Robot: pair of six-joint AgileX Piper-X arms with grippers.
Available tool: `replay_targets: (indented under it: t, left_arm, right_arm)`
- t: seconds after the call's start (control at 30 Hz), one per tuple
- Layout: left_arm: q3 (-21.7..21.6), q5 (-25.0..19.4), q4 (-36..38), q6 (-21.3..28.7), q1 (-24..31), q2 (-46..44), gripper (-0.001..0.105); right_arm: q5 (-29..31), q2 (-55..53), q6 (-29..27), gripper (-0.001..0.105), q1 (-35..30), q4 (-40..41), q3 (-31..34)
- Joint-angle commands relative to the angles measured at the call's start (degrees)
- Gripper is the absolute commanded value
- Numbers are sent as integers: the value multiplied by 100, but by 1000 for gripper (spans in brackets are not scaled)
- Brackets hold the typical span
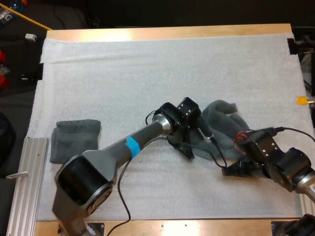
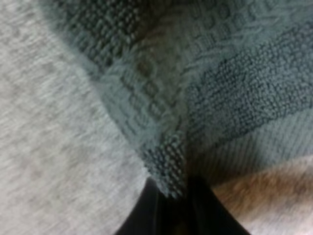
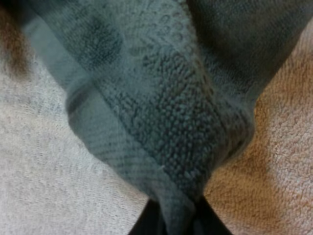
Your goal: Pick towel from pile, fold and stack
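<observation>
A crumpled dark grey-green towel [image 1: 221, 125] lies on the mat right of centre. My left gripper [image 1: 188, 147] is at its left edge, and the left wrist view has the two black fingers pinching a corner of the towel [image 2: 168, 166]. My right gripper [image 1: 237, 158] is at the towel's near right edge. In the right wrist view its fingers [image 3: 151, 223] press on a bunched fold of the towel [image 3: 166, 147] from both sides. A folded towel [image 1: 75, 140] of the same colour lies flat at the mat's left side.
A ribbed metal rail [image 1: 27, 184] stands along the table's near left edge, just beside the folded towel. The white mat [image 1: 147, 69] stretches open toward the far side. My left arm reaches diagonally across the mat's near middle.
</observation>
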Motion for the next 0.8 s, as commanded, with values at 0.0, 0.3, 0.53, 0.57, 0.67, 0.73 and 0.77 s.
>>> replay_targets:
  t: [0.0, 0.3, 0.53, 0.57, 0.67, 0.73, 0.77]
  left_arm:
    - [-52, -134, 88, 37, -16, -280, 0]
    - [-62, -710, 981, 37, 22, -1910, 0]
    - [-128, -1476, 1613, 37, 507, -3312, 0]
    - [-180, -1482, 1752, 37, 565, -3498, 0]
    - [-412, -1480, 2180, 37, 604, -3989, 0]
    - [-529, -1480, 2403, 37, 536, -4217, 0]
    - [-606, -1480, 2536, 34, 481, -4323, 0]
  right_arm:
    - [-14, -11, 47, 0, 17, -8, -3]
    - [32, -350, 47, 0, 17, -22, -602]
    - [247, -596, -305, 0, 17, 568, -1896]
    - [247, -595, -407, 0, 17, 692, -2083]
    - [173, -598, -416, 0, 17, 979, -2489]
    - [6, -608, -416, 0, 17, 1110, -2656]
    - [-89, -608, -416, 0, 17, 1204, -2757]
